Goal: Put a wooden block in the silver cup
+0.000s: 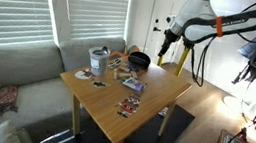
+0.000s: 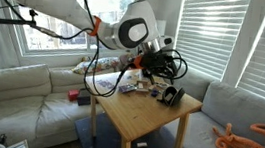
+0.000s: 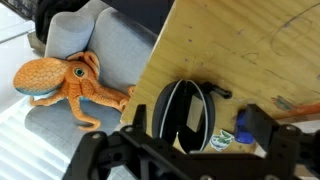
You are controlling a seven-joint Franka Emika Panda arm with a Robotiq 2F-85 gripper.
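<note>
The silver cup stands upright on the wooden table, near the sofa-side corner. Small wooden blocks and other bits lie between the cup and a low black case. My gripper hangs in the air above the table's far corner, just past the case, well away from the cup. In the wrist view the gripper is open and empty, with the black case right below, between the fingers. The cup does not show in the wrist view. In an exterior view the gripper hovers above the case.
Picture cards lie on the near half of the table. A grey sofa wraps round two sides. An orange octopus toy lies on the sofa beside the table edge. A blue object and a sticker sit next to the case.
</note>
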